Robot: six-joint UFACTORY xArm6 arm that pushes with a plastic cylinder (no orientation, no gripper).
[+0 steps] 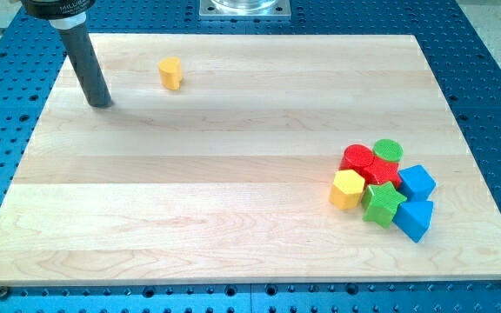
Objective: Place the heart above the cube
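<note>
You have no claw, only my tip point(101, 103) upper left; careless pushing skews the yellow heart point(170, 74) from the blue cube point(417, 182).

Bright, even overhead light; soft faint shadows; sharp focus throughout.

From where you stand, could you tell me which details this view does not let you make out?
- Camera view: the yellow block near my tip is too small to confirm as a heart.
- The red blocks sit partly behind the green star and yellow hexagon; their shapes are unclear.
- The arm above the rod is cut off by the view's top edge.
</note>
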